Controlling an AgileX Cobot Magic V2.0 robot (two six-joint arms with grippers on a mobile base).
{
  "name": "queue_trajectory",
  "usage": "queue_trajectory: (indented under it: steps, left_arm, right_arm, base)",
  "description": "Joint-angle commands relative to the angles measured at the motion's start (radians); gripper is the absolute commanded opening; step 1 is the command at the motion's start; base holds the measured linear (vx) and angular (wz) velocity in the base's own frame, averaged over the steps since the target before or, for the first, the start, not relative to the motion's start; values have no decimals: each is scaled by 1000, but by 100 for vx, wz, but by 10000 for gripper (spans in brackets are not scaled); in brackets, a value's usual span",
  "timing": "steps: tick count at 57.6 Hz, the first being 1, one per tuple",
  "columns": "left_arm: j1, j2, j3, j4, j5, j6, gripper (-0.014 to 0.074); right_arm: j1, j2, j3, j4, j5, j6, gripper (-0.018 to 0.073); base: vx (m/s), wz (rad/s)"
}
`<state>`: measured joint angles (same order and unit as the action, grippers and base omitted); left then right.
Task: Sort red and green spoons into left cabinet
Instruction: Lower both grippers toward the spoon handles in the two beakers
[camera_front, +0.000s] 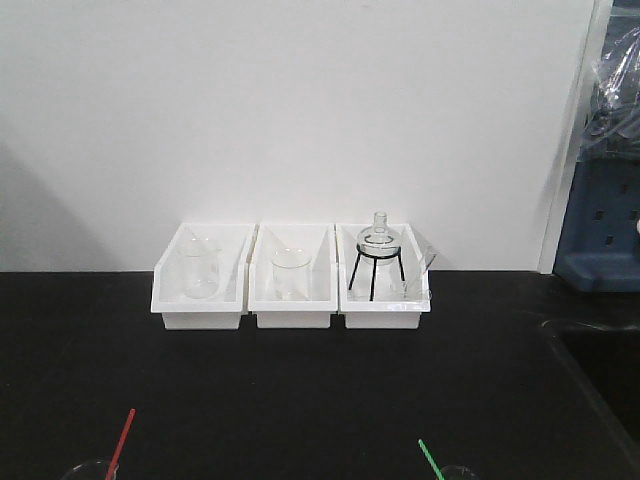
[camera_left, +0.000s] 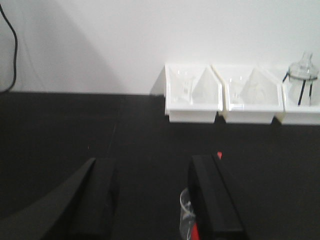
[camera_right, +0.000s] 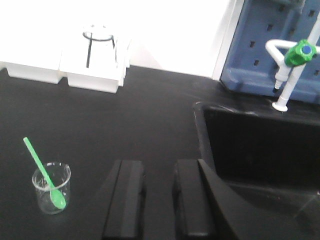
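Observation:
A red spoon stands in a small glass beaker at the front left of the black table. A green spoon stands in another beaker at the front right; it shows clearly in the right wrist view. Three white bins stand at the back: left bin, middle bin, right bin. My left gripper is open and empty; the red spoon's beaker is half hidden behind its right finger. My right gripper is open and empty, to the right of the green spoon's beaker.
The left and middle bins each hold a glass beaker; the right bin holds a round flask on a black tripod. A black sink lies at the right with a white tap with a green handle. A blue rack stands at the back right.

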<state>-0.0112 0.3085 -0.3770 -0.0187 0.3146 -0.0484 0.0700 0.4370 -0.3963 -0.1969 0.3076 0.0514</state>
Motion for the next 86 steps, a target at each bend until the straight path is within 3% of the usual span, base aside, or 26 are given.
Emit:
queue_trajectory:
  steps: [1, 16, 23, 31, 42, 49, 58, 63, 69, 86]
  left_arm:
    - [0, 51, -33, -2, -63, 0, 494]
    - [0, 173, -36, -18, -153, 0, 498]
    - [-1, 255, -36, -64, -259, -1, 498]
    - [-1, 334, -36, -48, -329, -1, 498]
    - [-58, 443, -36, -44, -404, 1, 498]
    - [-128, 526, -36, -40, -504, 0, 498]
    - [-200, 637, -36, 79, -623, -1, 498]
    - [-212, 696, -39, 131, -689, -8, 498]
    - [-212, 763, -63, 140, -755, -13, 498]
    - [-222, 971, -203, 141, -770, -11, 498]
  right_arm:
    - [1, 44, -31, -7, -130, 0, 270]
    - [1, 199, -31, -7, -207, 1, 389]
    - [2, 295, -31, -7, -355, 1, 487]
    - [3, 382, -31, -5, -436, 39, 538]
    - [4, 511, -31, -15, -468, 155, 542]
    - [38, 604, -31, -23, -590, 176, 542]
    - [125, 695, -31, -41, -675, 176, 540]
    - [133, 727, -31, -35, -677, 178, 540]
    - [131, 739, -31, -34, -694, 174, 540]
    - [131, 740, -31, -36, -708, 173, 540]
  base:
    - [0, 0]
    - [0, 0]
    - [0, 0]
    - [0, 0]
    - [0, 0]
    - [0, 0]
    - [0, 0]
    - [0, 0]
    - [0, 0]
    - [0, 0]
